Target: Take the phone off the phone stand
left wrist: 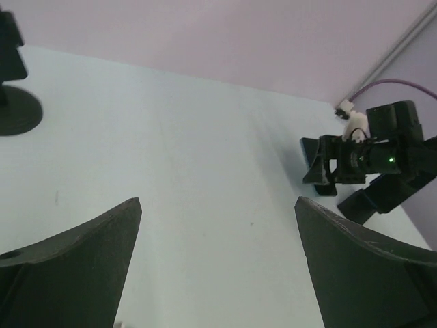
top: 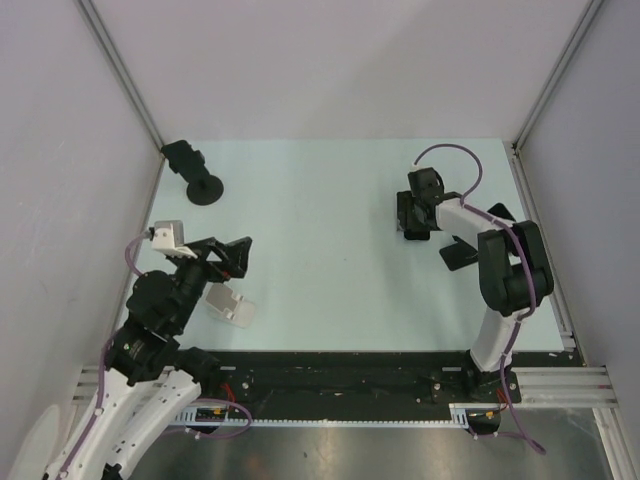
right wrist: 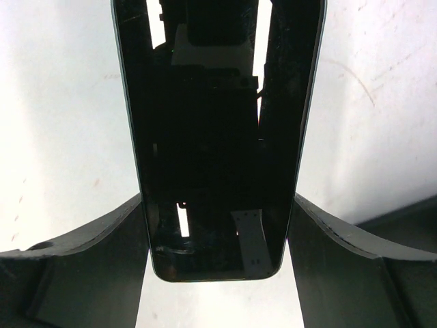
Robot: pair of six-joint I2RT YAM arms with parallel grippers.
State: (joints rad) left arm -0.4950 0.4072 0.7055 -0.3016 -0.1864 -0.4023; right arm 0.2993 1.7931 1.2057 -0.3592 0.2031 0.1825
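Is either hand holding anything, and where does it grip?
The right hand holds the phone by its long edges near one end. The left hand is empty.

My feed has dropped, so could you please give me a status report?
Left tool open, empty. Right tool shut on the phone, far right side. Black stand far left, well clear.
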